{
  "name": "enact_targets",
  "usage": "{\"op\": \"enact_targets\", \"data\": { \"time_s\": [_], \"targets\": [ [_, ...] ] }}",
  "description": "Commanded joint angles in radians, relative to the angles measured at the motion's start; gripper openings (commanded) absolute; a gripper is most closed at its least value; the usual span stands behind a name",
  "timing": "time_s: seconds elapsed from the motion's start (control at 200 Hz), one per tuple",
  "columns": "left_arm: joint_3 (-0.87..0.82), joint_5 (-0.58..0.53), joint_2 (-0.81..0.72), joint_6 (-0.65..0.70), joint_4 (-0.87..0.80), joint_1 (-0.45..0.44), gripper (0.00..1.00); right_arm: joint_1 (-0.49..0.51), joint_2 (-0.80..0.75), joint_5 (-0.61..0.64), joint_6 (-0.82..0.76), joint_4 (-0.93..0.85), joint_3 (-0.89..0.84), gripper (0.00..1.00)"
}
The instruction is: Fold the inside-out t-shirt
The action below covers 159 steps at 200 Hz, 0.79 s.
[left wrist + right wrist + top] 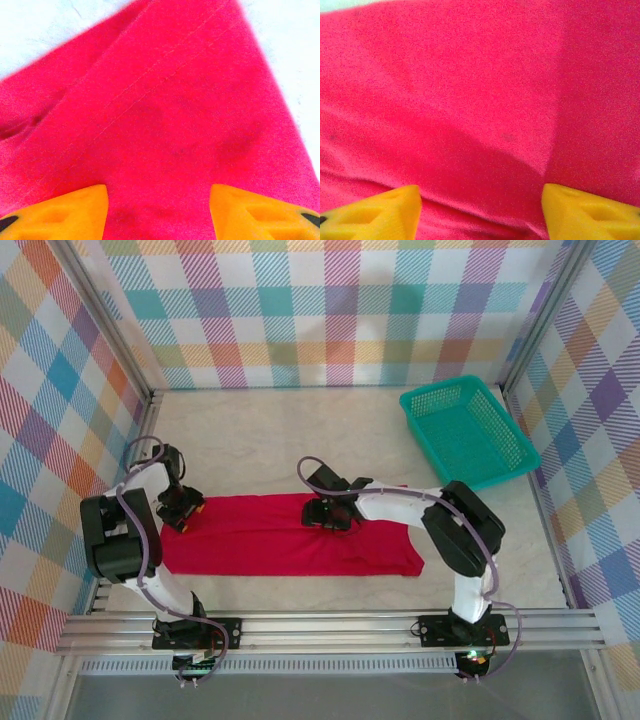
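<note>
Shirt (290, 548) lies flat on the counter (260, 430) as a long red band, running left to right in front of both arm bases. Teal basket (468, 430) sits well apart at the far right corner. I read this as lengthwise folds done, crosswise fold not yet made.

Left fingers (60, 212) are over the band's left end, spread about halfway. Cloth lies flat between them, with a hem seam and the band's corner ahead. Nothing pinched that I can see.

Right fingers (375, 212) are inside the far edge near the middle of the band, spread wide. Rumpled cloth with several creases sits underneath, and they have no hold on it either.

My call: we're between grabs, setting up the fold across the short way. Next move needs each set of fingers on a corner of one end, pinching all layers. Then lift just clear and carry that end onto the other, edges lined up. Risk I see is catching only the top layer and dragging the band open.
</note>
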Motion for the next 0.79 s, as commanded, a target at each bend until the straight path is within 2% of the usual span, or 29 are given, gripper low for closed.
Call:
{"op": "enact_targets", "data": {
  "time_s": [0.0, 0.05, 0.135, 0.17, 0.27, 0.355, 0.51, 0.66, 0.725, 0.79],
  "targets": [
    [0.062, -0.156, -0.138, 0.001, -0.081, -0.089, 0.60, -0.042, -0.142, 0.084, -0.099, -0.169, -0.003, 0.78],
    [0.066, -0.173, -0.173, 0.009, -0.085, -0.129, 0.62, -0.086, -0.184, 0.104, -0.111, -0.214, -0.040, 0.82],
    [0.054, -0.156, -0.212, 0.012, -0.071, -0.163, 0.72, -0.187, -0.254, 0.110, -0.114, -0.280, -0.131, 0.86],
    [0.034, -0.132, -0.223, 0.012, -0.054, -0.164, 0.73, -0.224, -0.281, 0.108, -0.122, -0.295, -0.167, 0.87],
    [-0.023, -0.101, -0.246, 0.005, -0.016, -0.164, 0.73, -0.297, -0.333, 0.102, -0.146, -0.325, -0.236, 0.98],
    [-0.049, -0.086, -0.241, 0.004, 0.001, -0.164, 0.73, -0.333, -0.328, 0.091, -0.167, -0.350, -0.250, 1.00],
    [-0.040, -0.048, -0.197, 0.009, -0.006, -0.164, 0.71, -0.362, -0.263, 0.073, -0.195, -0.375, -0.231, 1.00],
    [-0.044, -0.042, -0.188, 0.012, -0.003, -0.164, 0.69, -0.359, -0.170, 0.008, -0.211, -0.310, -0.219, 1.00],
    [-0.041, -0.044, -0.189, 0.016, -0.005, -0.164, 0.68, -0.356, -0.129, -0.005, -0.206, -0.283, -0.212, 0.95],
    [-0.036, -0.051, -0.191, 0.018, -0.009, -0.164, 0.67, -0.338, -0.097, -0.004, -0.190, -0.265, -0.202, 0.86]
  ]
}}
